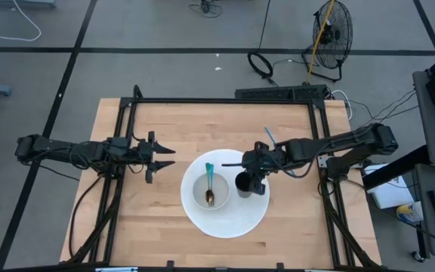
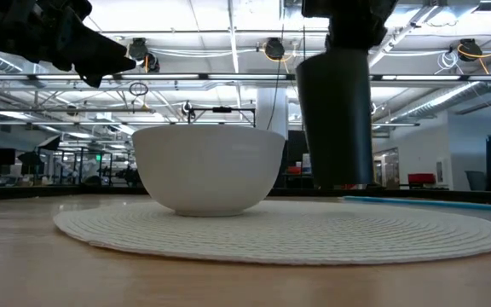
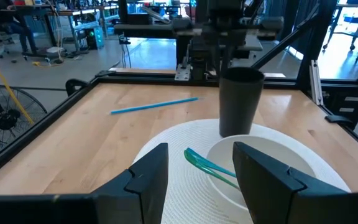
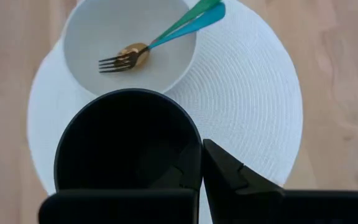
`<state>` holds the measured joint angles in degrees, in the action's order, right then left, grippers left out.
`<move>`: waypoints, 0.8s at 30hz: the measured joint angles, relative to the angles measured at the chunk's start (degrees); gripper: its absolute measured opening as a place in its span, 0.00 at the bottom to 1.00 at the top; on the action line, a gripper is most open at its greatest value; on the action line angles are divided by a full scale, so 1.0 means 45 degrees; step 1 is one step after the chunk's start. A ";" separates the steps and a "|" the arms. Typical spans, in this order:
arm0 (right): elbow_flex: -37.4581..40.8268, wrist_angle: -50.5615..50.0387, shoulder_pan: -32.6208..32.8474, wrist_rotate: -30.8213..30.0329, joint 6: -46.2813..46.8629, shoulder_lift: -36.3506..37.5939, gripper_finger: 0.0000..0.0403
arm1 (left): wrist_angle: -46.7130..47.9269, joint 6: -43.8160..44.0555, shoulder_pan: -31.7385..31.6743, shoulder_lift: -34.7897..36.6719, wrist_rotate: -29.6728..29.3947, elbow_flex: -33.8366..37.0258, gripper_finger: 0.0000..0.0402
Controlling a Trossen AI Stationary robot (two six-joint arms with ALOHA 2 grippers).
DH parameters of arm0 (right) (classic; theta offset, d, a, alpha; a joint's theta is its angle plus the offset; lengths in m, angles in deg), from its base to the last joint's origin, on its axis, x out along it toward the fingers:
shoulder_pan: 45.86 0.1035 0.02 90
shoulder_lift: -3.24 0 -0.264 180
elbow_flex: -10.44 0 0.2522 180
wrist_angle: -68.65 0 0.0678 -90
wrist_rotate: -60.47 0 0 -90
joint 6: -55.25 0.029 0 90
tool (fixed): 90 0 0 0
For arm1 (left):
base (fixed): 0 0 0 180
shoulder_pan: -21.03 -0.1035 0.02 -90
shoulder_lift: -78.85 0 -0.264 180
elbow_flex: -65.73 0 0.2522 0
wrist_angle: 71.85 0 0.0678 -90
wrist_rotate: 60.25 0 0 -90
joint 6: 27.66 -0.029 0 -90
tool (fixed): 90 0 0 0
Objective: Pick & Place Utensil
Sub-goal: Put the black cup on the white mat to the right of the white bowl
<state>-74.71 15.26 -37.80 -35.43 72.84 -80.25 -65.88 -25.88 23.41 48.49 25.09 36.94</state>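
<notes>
A white bowl (image 1: pixel 210 193) stands on a round white placemat (image 1: pixel 229 223). A gold fork and a spoon with teal handles (image 4: pixel 166 38) lie in the bowl, their handles resting on its rim. A tall black cup (image 1: pixel 244 183) is over the mat's right part, beside the bowl, and my right gripper (image 1: pixel 253 177) is shut on it from above. A blue straw (image 1: pixel 269 136) lies on the wood beyond the mat. My left gripper (image 1: pixel 165 156) hovers open left of the mat, its fingers (image 3: pixel 148 180) pointing at the bowl. My right gripper holds the black cup by its rim (image 4: pixel 197 152), on the side away from the bowl. One finger is inside the cup and the other finger (image 4: pixel 229 174) outside, coming from above. The cup stands upright; in the low view its base (image 2: pixel 335 183) shows slightly above the mat.
Black frame rails (image 1: pixel 225 100) run round the wooden table top. Bare wood lies left of the mat under my left gripper and along the far side near the straw. Beyond the table are a floor fan (image 1: pixel 331 30), cables and workshop benches.
</notes>
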 joint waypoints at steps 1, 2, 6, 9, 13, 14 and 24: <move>0.0192 0.0254 -0.0005 -0.0004 -0.0004 -0.0010 0.00 | 0.0000 0.0000 -0.0001 -0.0003 -0.0002 0.0000 0.46; 0.0342 0.0441 -0.0019 -0.0012 -0.0005 -0.0027 0.00 | 0.0000 0.0002 0.0001 -0.0001 0.0001 0.0000 0.46; 0.0699 0.0891 -0.0118 0.0012 -0.0062 -0.0003 0.00 | 0.0000 0.0005 -0.0001 -0.0003 0.0002 0.0000 0.46; 0.0951 0.1210 -0.0186 0.0053 -0.0087 -0.0014 0.00 | 0.0000 0.0000 0.0000 -0.0003 0.0000 0.0000 0.46; 0.0960 0.1288 -0.0219 0.0312 -0.0072 -0.0003 0.00 | 0.0000 0.0000 0.0000 -0.0003 -0.0002 0.0000 0.46; 0.0960 0.1287 -0.0216 0.0317 -0.0064 -0.0003 0.00 | 0.0000 0.0000 0.0002 -0.0002 -0.0002 0.0000 0.46; 0.0960 0.1481 -0.0212 0.0328 -0.0063 -0.0007 0.00 | 0.0000 0.0000 -0.0001 -0.0003 -0.0002 0.0000 0.46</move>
<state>-70.39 21.92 -38.75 -33.96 72.55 -80.28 -65.88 -25.88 23.41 48.48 25.08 36.94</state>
